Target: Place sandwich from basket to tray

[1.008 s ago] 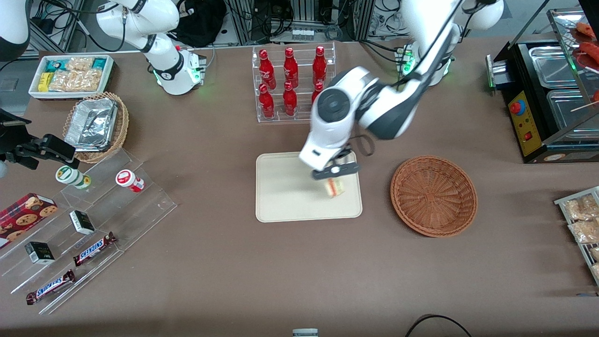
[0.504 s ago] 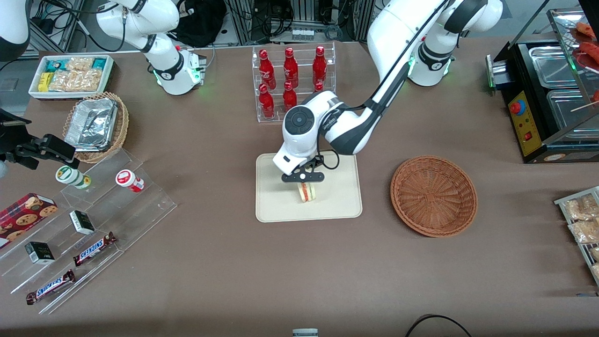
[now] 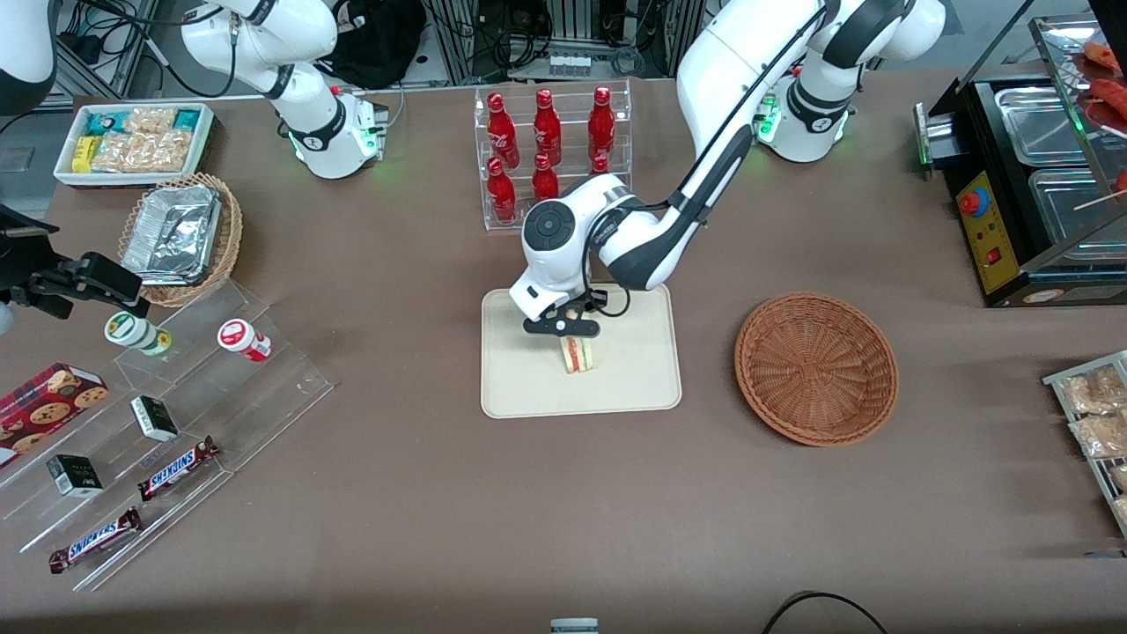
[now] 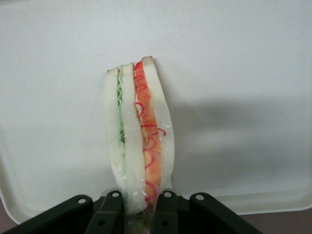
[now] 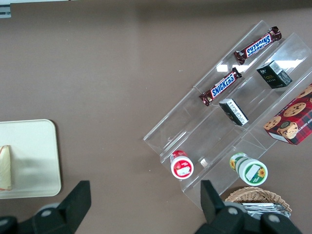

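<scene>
Sandwich (image 3: 578, 354) is over the middle of the cream tray (image 3: 519, 387), pinched upright by the left arm's gripper (image 3: 563, 329), which is clamped on its bread sides at the end nearest the wrist. From the wrist camera you can see the wedge (image 4: 139, 141) edge-on: white bread slices, a green layer on one side and a red-orange one on the other, with clear wrap glinting over it. The two black fingers (image 4: 111, 214) squeeze it from both sides, and the tray (image 4: 234, 58) fills nearly everything under it. I can't tell whether the sandwich bottom is touching the tray surface or hanging just above it, though its shadow sits close beside it.

The brown wicker basket (image 3: 816, 367) sits on the table near the tray, toward the working arm's end, with nothing in it. A clear rack of red bottles (image 3: 550, 154) stands farther from the front camera than the tray, and the arm's wrist reaches down between that rack and the tray.

Toward the parked arm's end there's a clear stepped shelf (image 3: 167, 414) with Snickers bars (image 3: 176, 467), small dark boxes, two little jars and a cookie box, plus a lighter basket with foil trays (image 3: 179, 236). The parked arm's wrist camera catches the tray corner (image 5: 29, 156) with a sliver of sandwich (image 5: 6, 168) on it.
</scene>
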Controlling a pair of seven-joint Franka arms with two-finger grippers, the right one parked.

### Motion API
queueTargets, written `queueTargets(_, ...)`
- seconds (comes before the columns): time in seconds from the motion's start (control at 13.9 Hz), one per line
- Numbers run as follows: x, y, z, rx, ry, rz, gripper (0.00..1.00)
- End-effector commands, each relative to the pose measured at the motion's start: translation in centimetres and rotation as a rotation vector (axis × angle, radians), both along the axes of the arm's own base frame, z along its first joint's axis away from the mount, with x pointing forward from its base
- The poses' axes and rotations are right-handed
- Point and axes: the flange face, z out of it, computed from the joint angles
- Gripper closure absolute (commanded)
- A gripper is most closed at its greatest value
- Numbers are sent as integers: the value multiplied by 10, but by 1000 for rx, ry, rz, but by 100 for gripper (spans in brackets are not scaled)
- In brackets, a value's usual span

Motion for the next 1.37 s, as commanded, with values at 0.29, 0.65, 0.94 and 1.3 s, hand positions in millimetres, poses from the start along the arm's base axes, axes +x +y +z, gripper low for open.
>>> queueTargets(0.29, 5, -1, 33, -26, -51, 72, 0)
queueTargets(0.65, 16, 15, 129, -68, -144, 279, 0)
queueTargets(0.94, 42, 85, 221, 2, -190, 396, 0)
queueTargets(1.3, 68, 217, 332, 27, -194, 521, 0)
